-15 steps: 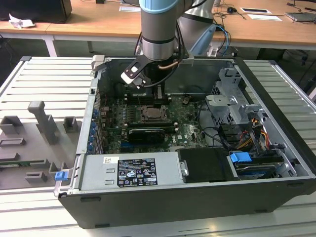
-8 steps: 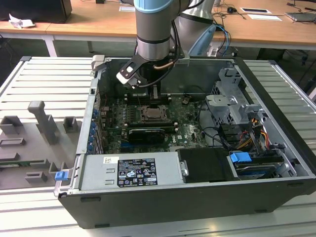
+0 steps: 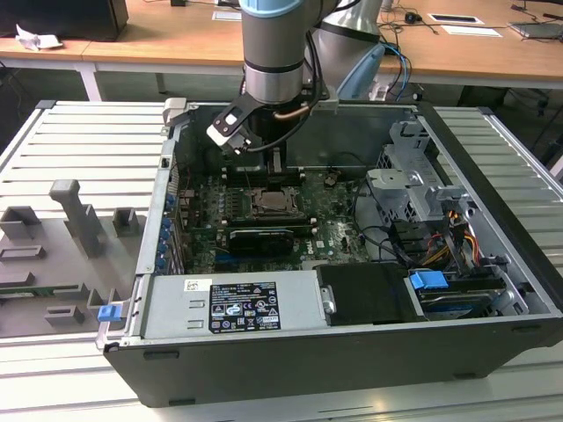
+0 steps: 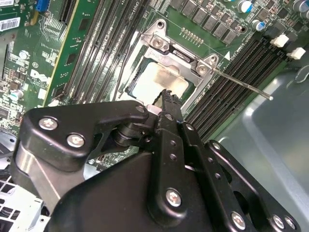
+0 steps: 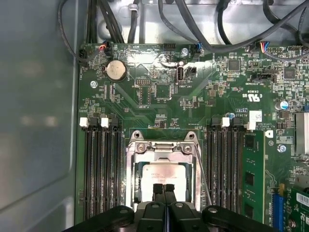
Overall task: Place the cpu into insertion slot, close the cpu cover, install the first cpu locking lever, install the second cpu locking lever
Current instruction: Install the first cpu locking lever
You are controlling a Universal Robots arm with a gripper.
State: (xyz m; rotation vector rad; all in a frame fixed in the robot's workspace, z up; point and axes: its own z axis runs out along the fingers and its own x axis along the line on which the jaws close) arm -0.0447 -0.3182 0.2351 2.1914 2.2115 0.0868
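Note:
The cpu (image 5: 164, 173) lies flat in the insertion slot (image 3: 275, 204), its pale silvery top (image 4: 153, 81) showing through the open middle of the cpu cover (image 5: 161, 147). That shiny metal frame (image 4: 179, 59) is folded down over the chip. A thin locking lever (image 4: 241, 85) sticks out free over the memory slots, and it also shows as a thin rod (image 5: 204, 178) beside the socket. My gripper (image 5: 164, 187) hangs just above the chip's edge, shut with nothing between its black fingers (image 4: 166, 99). In the exterior view the gripper (image 3: 275, 167) hovers over the socket.
Long black memory slots (image 5: 100, 169) flank the socket on both sides (image 5: 224, 164). Black cables (image 5: 203, 29) run along the case wall. A grey power supply (image 3: 233, 303) and a drive cage (image 3: 413, 180) crowd the open case. Grey fixtures (image 3: 75, 215) stand on the exterior view's left.

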